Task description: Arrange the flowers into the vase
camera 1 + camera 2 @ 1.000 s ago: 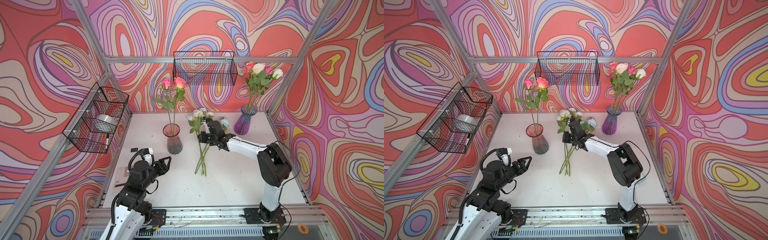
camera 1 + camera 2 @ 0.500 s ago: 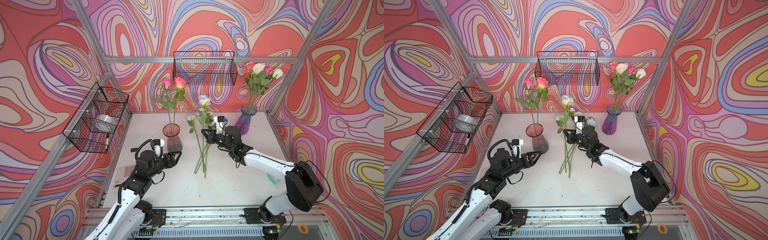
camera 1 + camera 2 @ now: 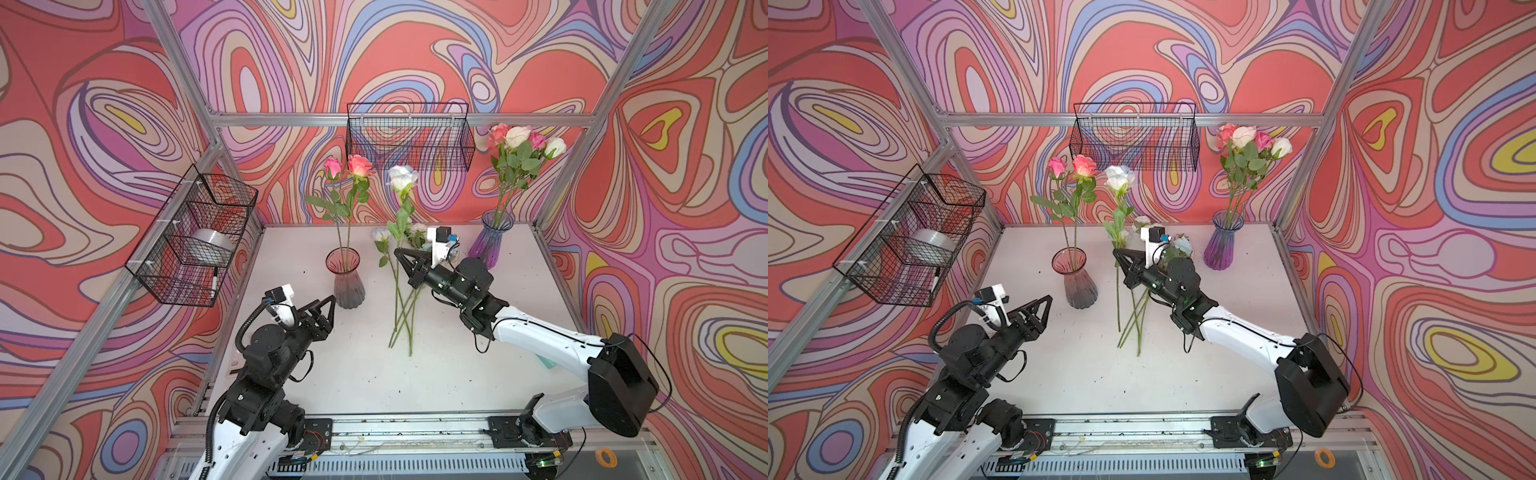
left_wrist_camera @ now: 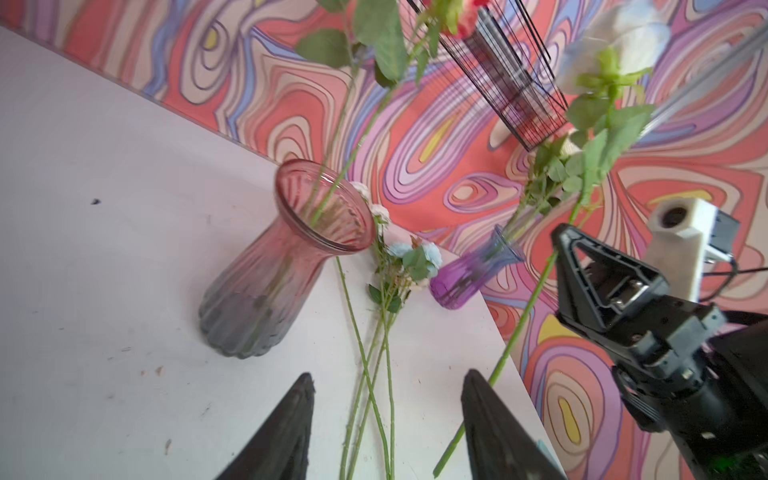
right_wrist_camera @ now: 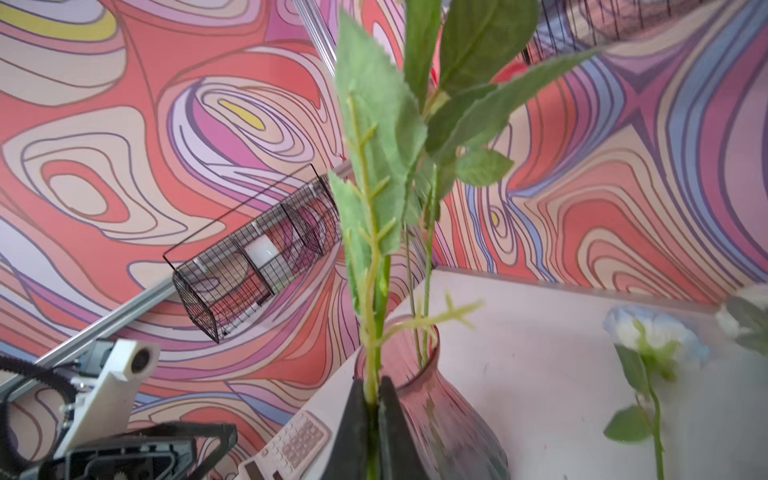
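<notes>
The pink glass vase (image 3: 345, 279) (image 3: 1074, 283) (image 4: 266, 282) (image 5: 440, 419) stands on the white table and holds a pink and a coral rose (image 3: 358, 164). To its right my right gripper (image 3: 397, 252) (image 3: 1116, 252) (image 5: 373, 392) is shut on the green stem of a white and pale blue flower (image 3: 402, 177) (image 3: 1119, 178), held upright above the table. More flowers (image 3: 405, 309) (image 3: 1133, 318) (image 4: 376, 353) lie flat on the table below it. My left gripper (image 3: 328, 303) (image 3: 1045, 302) (image 4: 388, 374) is open and empty, in front of the vase to its left.
A purple vase (image 3: 490, 243) (image 3: 1223, 247) with several flowers stands at the back right. Wire baskets hang on the left wall (image 3: 195, 237) and back wall (image 3: 409, 137). A calculator (image 5: 291, 446) lies at the table's left edge.
My right gripper has lifted the white and pale blue flower off the pile and raised it upright. My left gripper has risen a little near the pink vase.
</notes>
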`<state>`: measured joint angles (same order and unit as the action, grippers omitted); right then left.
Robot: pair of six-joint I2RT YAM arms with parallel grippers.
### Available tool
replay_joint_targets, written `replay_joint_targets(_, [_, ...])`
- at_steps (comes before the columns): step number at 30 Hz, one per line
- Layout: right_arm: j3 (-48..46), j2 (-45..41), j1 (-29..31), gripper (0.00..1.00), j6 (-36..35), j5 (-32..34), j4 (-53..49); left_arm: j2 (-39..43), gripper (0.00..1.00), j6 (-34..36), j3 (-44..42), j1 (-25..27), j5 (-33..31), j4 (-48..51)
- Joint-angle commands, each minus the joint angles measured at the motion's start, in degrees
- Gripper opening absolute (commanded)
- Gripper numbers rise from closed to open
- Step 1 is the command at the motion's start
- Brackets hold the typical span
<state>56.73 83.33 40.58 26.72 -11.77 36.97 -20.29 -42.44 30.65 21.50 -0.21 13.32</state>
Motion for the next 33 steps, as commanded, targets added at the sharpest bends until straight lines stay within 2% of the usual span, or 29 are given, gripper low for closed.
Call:
replay_joint_targets(1, [6.54,3.46,0.99,0.00,-3.86,0.87,6.68,3.39,0.57,-5.72,-3.92,0.20,-9.22,9.82])
replay_joint_targets(5, [12.78,8.75,1.17,0.00,-5.18,2.27,13.57,5.64,0.58,-6.94,-4.82,0.19,-8.64,13.17])
replay_joint_targets(9, [16.63,14.03,1.26,0.00,-7.00,6.46,21.50,6.23,0.58,-6.85,-4.45,0.14,-8.21,14.95])
replay_joint_targets(13, [21.17,17.83,1.26,0.00,-7.15,8.67,24.55,5.84,0.59,-6.27,-4.04,0.19,-6.73,15.07])
replay_joint_targets(17, [24.34,20.81,1.26,0.00,-6.86,9.24,24.87,5.18,0.59,-5.47,-3.37,0.21,-5.91,15.03])
replay_joint_targets(24, [30.54,25.38,1.26,0.00,-8.45,8.34,19.27,3.74,0.60,-4.94,-3.58,0.17,-5.53,13.27])
replay_joint_targets(33, [32.03,31.75,1.91,0.00,-9.98,6.72,16.16,2.78,0.60,-4.32,-3.65,0.20,-5.41,12.86])
